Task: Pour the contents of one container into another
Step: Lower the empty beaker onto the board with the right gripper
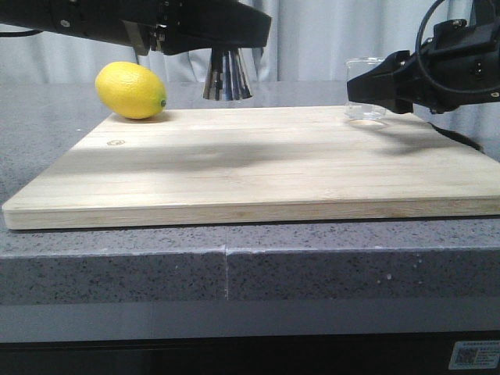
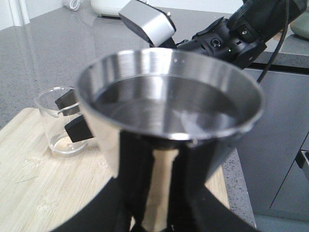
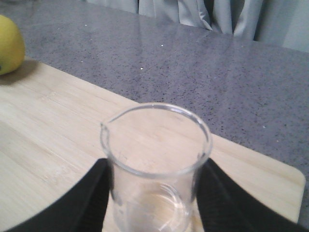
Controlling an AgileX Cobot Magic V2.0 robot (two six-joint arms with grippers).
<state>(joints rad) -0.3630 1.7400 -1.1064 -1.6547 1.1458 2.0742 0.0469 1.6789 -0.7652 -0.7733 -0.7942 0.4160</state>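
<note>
The small clear glass beaker (image 1: 366,100) with a pouring lip sits upright at the far right corner of the pale wooden board (image 1: 258,168), clamped between the fingers of the right pincer (image 3: 157,193). Well apart, toward the board's left, the left pincer (image 2: 154,203) grips the shiny steel hourglass jigger (image 1: 227,75) by its waist and holds it lifted, mouth up, clear liquid already showing inside. Any pour means closing that sideways gap, lip turned toward the jigger.
</note>
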